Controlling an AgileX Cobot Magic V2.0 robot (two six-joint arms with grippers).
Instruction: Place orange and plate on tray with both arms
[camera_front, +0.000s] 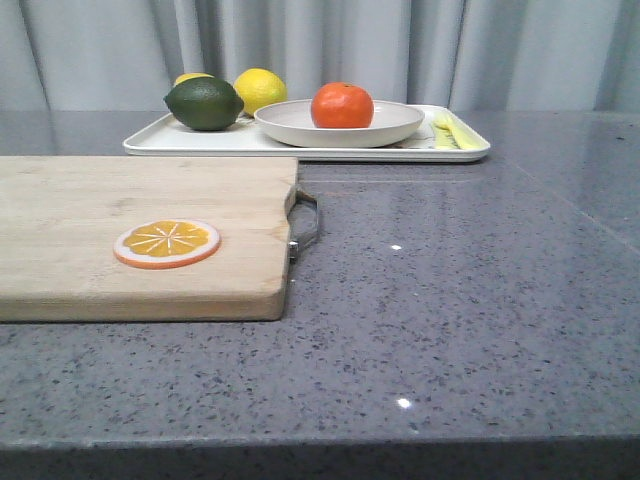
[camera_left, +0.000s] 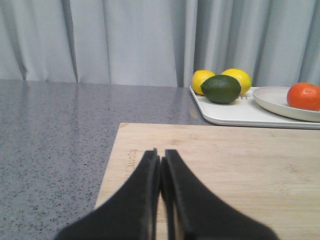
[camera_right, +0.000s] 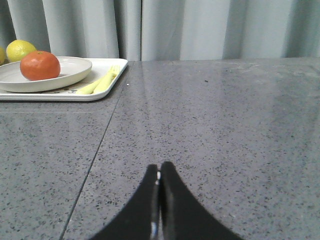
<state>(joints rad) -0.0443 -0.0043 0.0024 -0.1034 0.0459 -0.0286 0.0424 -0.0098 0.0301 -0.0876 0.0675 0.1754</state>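
The orange (camera_front: 342, 105) sits in the plate (camera_front: 300, 128), a little toward the plate's middle, stem end up; the plate itself rests on the tray (camera_front: 200, 142), taking up the tray's centre and right part; the tray lies at the far side of the grey speckled table (camera_front: 460, 300), in front of pale curtains (camera_front: 400, 45). On the tray to the left of the plate lies a dark green lime (camera_front: 204, 103), just beside the plate's rim; behind the lime are two lemons, the larger lemon (camera_front: 260, 89) near the plate's back edge and a second lemon (camera_front: 190, 78) mostly hidden behind the lime. At the tray's right end, beside the plate, lie pale yellow-green utensils (camera_front: 447, 130), one with fork tines showing in the right wrist view.

Nearer the camera, on the left of the table, is a wooden cutting board (camera_front: 140, 235) with a metal handle (camera_front: 306, 222) on its right edge; a flat orange slice (camera_front: 167, 243) lies on the board, well apart from the tray.

The left gripper (camera_left: 161, 165) hovers over the near part of the board, its two black fingers brought together with only a thin seam between them, holding nothing; the right gripper (camera_right: 159, 172) is over bare table to the right of the tray, its fingers likewise pressed together and empty; neither gripper shows in the front view.
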